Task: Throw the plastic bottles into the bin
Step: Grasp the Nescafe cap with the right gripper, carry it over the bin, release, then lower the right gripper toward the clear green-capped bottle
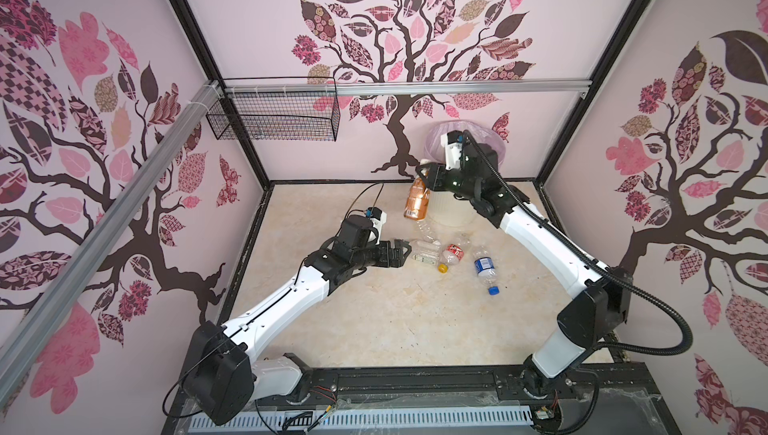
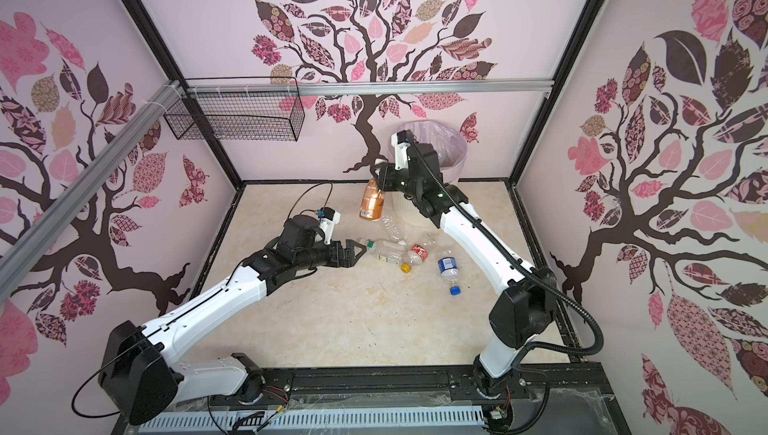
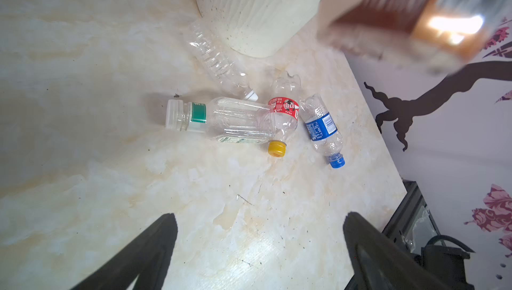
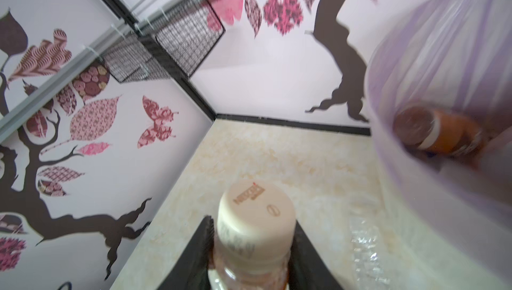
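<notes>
Right jaws hold a brown-labelled bottle (image 1: 417, 202) beside the bin (image 1: 446, 212).
Left jaws gape empty near four clear bottles (image 3: 241, 117); the right arm (image 1: 540, 237) hides most of the bin at the surface's (image 1: 374, 320) far edge.

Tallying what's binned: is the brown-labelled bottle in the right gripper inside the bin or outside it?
Outside. The right gripper holds the brown-labelled bottle by its neck, hanging beside the bin, not over its opening.

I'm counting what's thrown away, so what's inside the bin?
One brown-labelled bottle with a dark cap lies inside the bin, in the right wrist view. Deeper down is out of frame there, and the right arm covers part of the opening in both top views.
</notes>
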Available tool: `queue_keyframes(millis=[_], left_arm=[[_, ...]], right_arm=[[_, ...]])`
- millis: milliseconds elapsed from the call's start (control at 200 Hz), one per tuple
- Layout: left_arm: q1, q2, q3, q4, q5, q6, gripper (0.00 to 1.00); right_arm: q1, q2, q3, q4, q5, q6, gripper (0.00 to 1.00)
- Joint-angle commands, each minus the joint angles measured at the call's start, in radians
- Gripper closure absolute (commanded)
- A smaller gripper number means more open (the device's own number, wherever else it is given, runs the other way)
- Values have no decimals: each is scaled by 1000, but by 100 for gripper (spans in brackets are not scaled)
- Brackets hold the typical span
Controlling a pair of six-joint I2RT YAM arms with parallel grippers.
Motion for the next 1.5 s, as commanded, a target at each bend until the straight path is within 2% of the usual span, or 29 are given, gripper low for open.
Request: queue_keyframes(millis=[0,190,310,485,640,760,895,920,985,1040,1130,1245,1305,1495], left_arm=[[-2,-10,143,-37,-33,71,2],[-2,41,363,-59,-42,140,2],[-3,73,467,-35,-9,158,2],[-4,104,538,9,17,169,2],[-3,118,548,26,24,168,2],[-4,120,533,21,21,166,2],[-4,111,508,20,14,160,2],[-3,109,502,20,14,159,2],[-3,102,487,15,12,157,2],[-3,97,475,13,10,158,2],[-3,93,453,11,4,157,2],[-3,102,447,4,5,156,2],[-3,108,442,3,7,152,2],[-3,121,427,14,17,107,2]], right_arm=[[-12,-2,148,-69,154,-132,72],[-15,-30,360,-75,359,-295,72],[-15,-87,384,43,440,-391,72],[-15,-131,426,161,518,-502,72],[-18,-62,516,157,547,-559,72],[-62,56,556,128,537,-535,72],[-168,263,636,22,461,-375,72],[-183,305,672,-12,451,-357,67],[-206,453,842,-172,405,-312,40],[-208,538,1009,-299,406,-297,30],[-208,506,964,-296,426,-270,2],[-208,349,717,-125,417,-279,1],[-208,296,645,-76,420,-282,1],[-207,270,687,-143,405,-284,1]])
